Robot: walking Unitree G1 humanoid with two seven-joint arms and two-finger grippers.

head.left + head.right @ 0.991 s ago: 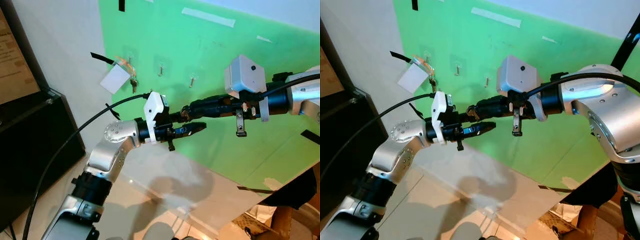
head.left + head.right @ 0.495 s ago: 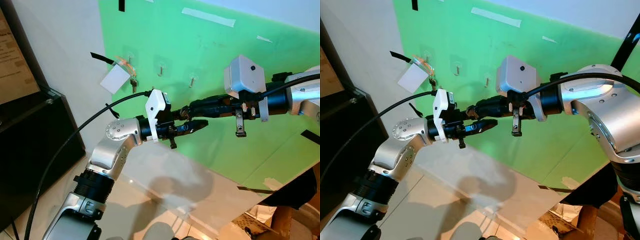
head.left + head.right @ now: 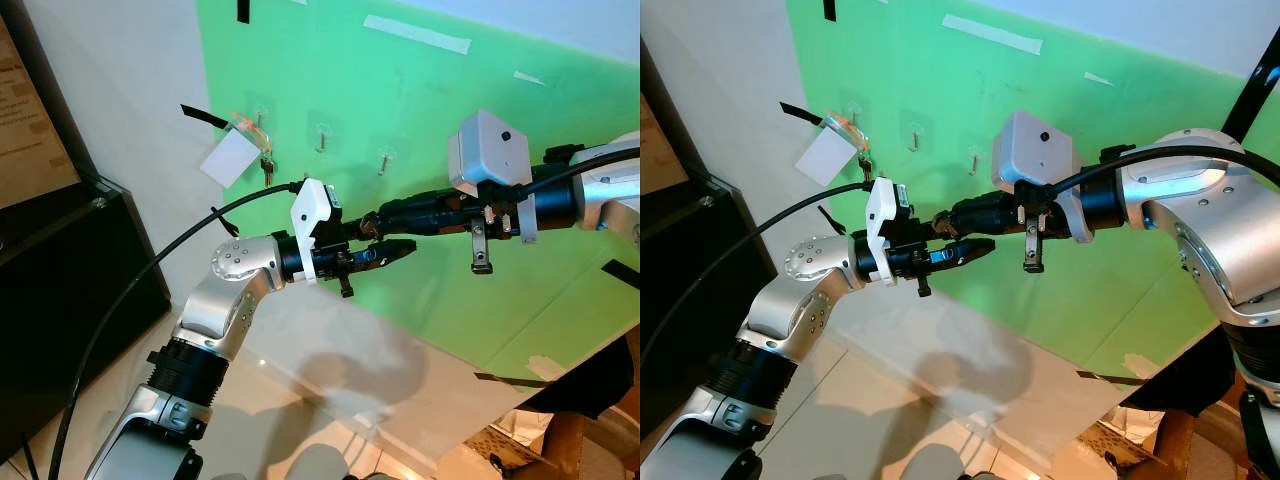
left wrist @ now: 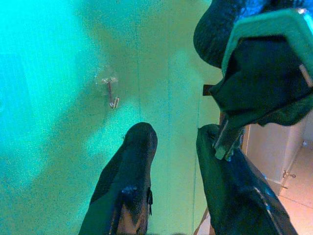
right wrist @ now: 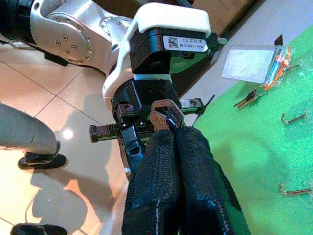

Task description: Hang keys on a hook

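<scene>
My right gripper (image 5: 168, 133) is shut on a small metal key (image 5: 166, 113), held in front of the green board (image 3: 480, 300). My left gripper (image 3: 398, 248) is just below the right gripper's tip (image 3: 372, 222), and its two fingers (image 4: 139, 147) stand open beside the key (image 4: 226, 142). Three small hooks are stuck on the board. The left hook (image 3: 262, 118) carries a bunch of keys (image 3: 266, 172) with a white card (image 3: 228, 157). The middle hook (image 3: 322, 138) and the right hook (image 3: 384, 160) are bare.
A black cabinet (image 3: 60, 290) stands against the wall at the left. A black cable (image 3: 130, 290) loops from my left wrist across it. Pale tiled floor (image 3: 300, 400) lies below, with a cardboard box (image 3: 520, 440) at the lower right.
My left gripper has barely moved and is still close to the right gripper's tip and the key. My right arm has held still.
</scene>
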